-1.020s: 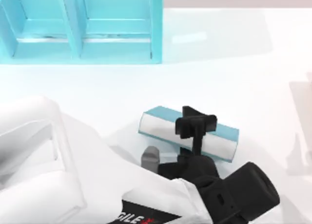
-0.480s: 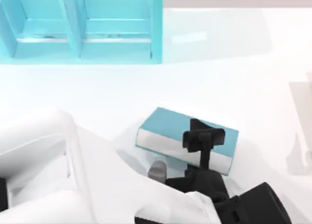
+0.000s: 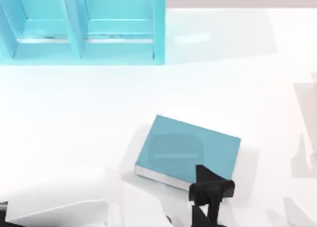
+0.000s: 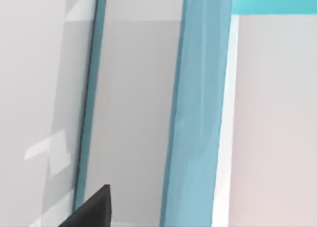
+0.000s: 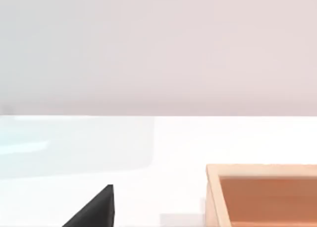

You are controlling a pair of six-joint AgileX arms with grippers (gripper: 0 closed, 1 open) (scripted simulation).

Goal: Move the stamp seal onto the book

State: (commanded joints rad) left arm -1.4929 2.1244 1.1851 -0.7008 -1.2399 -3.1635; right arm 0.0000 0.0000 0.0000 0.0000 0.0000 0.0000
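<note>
The book (image 3: pixel 188 150) lay flat with nothing on it (no stamp there yet). The left gripper (image 3: pixel 210 192) hung over its near edge; I couldn't tell how its fingers stood.

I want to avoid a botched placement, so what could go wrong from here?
The left gripper hangs over the near edge of the book, so it might nudge the book and shift the target. The book lies flat but skewed on the table, so a seal set near a corner could topple off.

book (image 3: pixel 188 149) flat on table (image 3: pixel 99 103), shelf unit (image 3: pixel 81 26) behind at left
</note>
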